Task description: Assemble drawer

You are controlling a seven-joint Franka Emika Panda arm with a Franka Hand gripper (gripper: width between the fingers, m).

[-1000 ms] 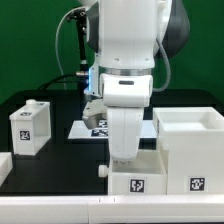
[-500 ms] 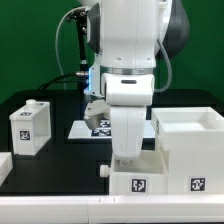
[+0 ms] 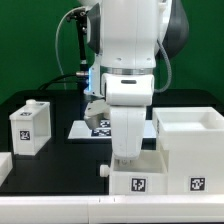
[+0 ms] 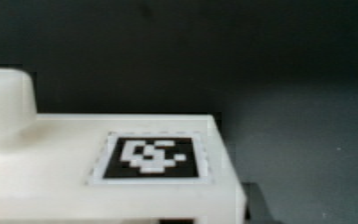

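"Where is the drawer?"
"The drawer [image 3: 148,180] sits at the middle of the bench's [image 3: 60,160] edge nearest the exterior view. The tall casing [image 3: 190,140] is just beside it."
"And your gripper?"
"My gripper [image 3: 124,156] hangs low behind the drawer's front wall. My fingers are hidden, so I cannot tell if they are apart."

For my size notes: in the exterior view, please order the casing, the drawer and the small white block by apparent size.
1. The casing: clearly largest.
2-3. The drawer and the small white block look alike; the arm hides part of the drawer, so I leave them unranked.
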